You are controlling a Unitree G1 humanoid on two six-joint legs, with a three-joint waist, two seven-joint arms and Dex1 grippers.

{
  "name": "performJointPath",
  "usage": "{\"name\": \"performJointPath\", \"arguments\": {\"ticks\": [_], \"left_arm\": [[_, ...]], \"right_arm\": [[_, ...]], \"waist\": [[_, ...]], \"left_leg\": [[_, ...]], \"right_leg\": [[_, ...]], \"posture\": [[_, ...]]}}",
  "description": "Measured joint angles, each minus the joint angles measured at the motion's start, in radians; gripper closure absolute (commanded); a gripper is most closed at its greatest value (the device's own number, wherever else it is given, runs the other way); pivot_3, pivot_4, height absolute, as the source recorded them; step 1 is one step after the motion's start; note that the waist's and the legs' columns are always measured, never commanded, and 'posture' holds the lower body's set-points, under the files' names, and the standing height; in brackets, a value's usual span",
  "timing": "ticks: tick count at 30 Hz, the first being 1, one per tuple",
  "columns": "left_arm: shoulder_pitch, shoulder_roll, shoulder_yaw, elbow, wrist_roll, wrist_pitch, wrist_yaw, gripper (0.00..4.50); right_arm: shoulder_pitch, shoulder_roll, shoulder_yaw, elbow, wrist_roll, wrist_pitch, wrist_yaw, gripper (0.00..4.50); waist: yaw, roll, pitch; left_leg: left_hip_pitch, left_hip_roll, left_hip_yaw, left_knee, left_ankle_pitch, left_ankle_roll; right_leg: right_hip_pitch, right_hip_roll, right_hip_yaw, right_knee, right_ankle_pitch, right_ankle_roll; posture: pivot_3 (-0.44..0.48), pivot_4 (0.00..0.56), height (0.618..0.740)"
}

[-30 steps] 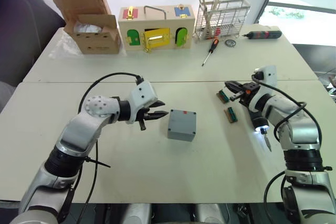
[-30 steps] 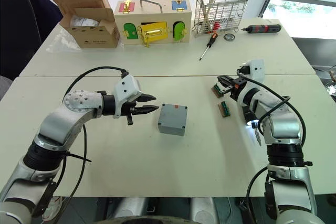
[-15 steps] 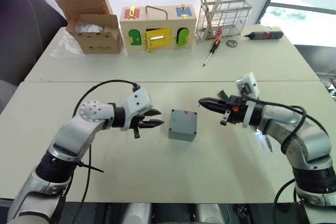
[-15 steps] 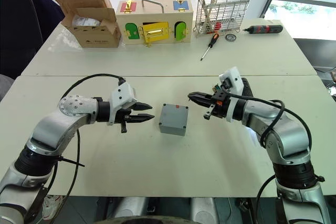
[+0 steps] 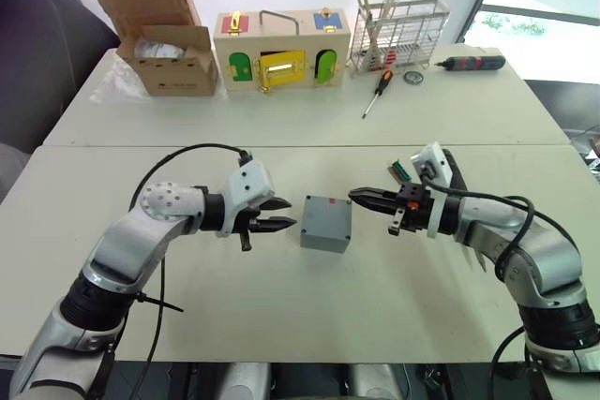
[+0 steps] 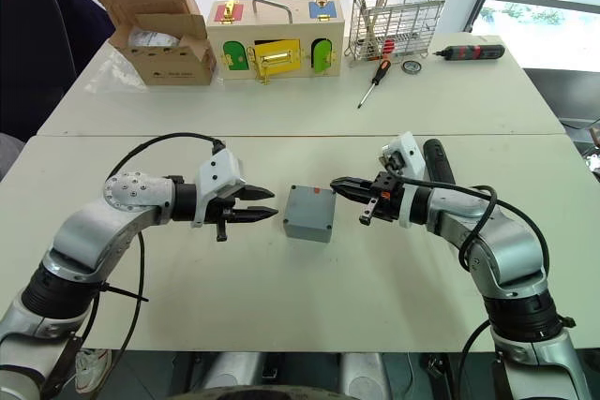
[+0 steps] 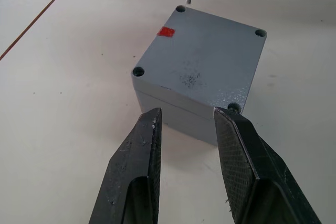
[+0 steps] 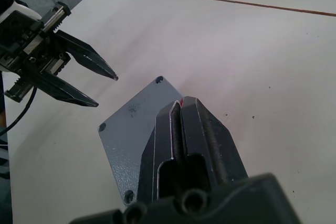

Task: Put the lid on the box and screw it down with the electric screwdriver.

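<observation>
You see the grey box (image 5: pixel 326 222) sitting on the near white table (image 5: pixel 309 316), close to its centre, with its lid (image 7: pixel 202 61) already resting flat on top. A small red mark (image 7: pixel 166 32) shows on the lid near one corner, and screw holes sit at all four corners.

The left gripper (image 5: pixel 278 214) hovers at the box's 9 o'clock, just beside it and not touching. Its two black fingers (image 7: pixel 137 177) are spread apart, tips aimed at the box's near side wall, with nothing between them.

The right gripper (image 5: pixel 364 198) comes in from the box's 3 o'clock, its tips over the lid's edge on that side. Its fingers (image 8: pixel 184 129) are pressed together and hold a small screw. You cannot tell whether they touch the lid.

The electric screwdriver (image 6: pixel 434 160) lies on the table behind the right forearm, at the box's 2 o'clock, with green and brown holders (image 5: pixel 401 171) just beside it.

At 12 o'clock, on the far table, stand a cardboard box (image 5: pixel 161 33), a wooden box with coloured doors (image 5: pixel 281 49), a wire rack (image 5: pixel 398 33) and an orange-and-black hand screwdriver (image 5: pixel 376 93).
</observation>
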Motion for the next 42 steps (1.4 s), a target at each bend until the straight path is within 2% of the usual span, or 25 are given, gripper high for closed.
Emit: {"name": "performJointPath", "arguments": {"ticks": [23, 26, 31, 34, 37, 42], "left_arm": [[0.000, 0.007, 0.000, -0.006, -0.029, 0.011, 0.013, 2.97], [0.000, 0.007, 0.000, -0.006, -0.029, 0.011, 0.015, 2.97], [0.000, 0.006, 0.000, -0.006, -0.029, 0.011, 0.020, 2.97], [0.000, 0.001, 0.000, -0.006, -0.030, 0.011, 0.022, 2.97], [-0.005, -0.009, 0.000, -0.006, -0.035, 0.011, 0.023, 2.97], [-0.059, -0.074, 0.009, -0.010, -0.095, 0.019, 0.025, 2.97]], "right_arm": [[-0.003, 0.014, 0.050, 0.050, -0.054, -0.058, -0.003, 4.47], [-0.009, 0.014, 0.056, 0.050, -0.065, -0.059, -0.002, 3.57], [-0.013, 0.009, 0.068, 0.054, -0.067, -0.060, 0.009, 0.99], [-0.026, 0.005, 0.061, 0.060, -0.065, -0.058, 0.008, 0.01], [-0.054, -0.007, -0.005, 0.059, -0.018, 0.005, -0.008, 0.01], [-0.212, -0.129, -0.234, 0.093, 0.155, 0.249, -0.050, 0.01]], "waist": [[-0.001, 0.000, 0.000], [-0.001, 0.000, 0.000], [0.000, 0.000, 0.000], [0.000, 0.000, 0.000], [0.001, 0.000, 0.000], [0.003, 0.000, 0.000]], "left_leg": [[0.000, 0.000, 0.000, 0.000, 0.000, 0.000], [0.000, 0.000, 0.000, 0.000, 0.000, 0.000], [0.000, 0.000, 0.000, 0.000, 0.000, 0.000], [0.000, 0.000, 0.000, 0.000, 0.000, 0.000], [0.000, 0.000, 0.000, 0.000, 0.000, 0.000], [0.000, 0.000, 0.000, 0.000, 0.000, 0.000]], "right_leg": [[0.000, 0.000, 0.000, 0.000, 0.000, 0.000], [0.000, 0.000, 0.000, 0.000, 0.000, 0.000], [0.000, 0.000, 0.000, 0.000, 0.000, 0.000], [0.000, 0.000, 0.000, 0.000, 0.000, 0.000], [0.000, 0.000, 0.000, 0.000, 0.000, 0.000], [0.000, -0.001, 0.000, -0.001, 0.000, 0.000]], "posture": [[0.000, 0.150, 0.730], [0.000, 0.150, 0.730], [0.000, 0.150, 0.730], [0.000, 0.150, 0.730], [0.000, 0.150, 0.730], [0.000, 0.150, 0.730]]}}
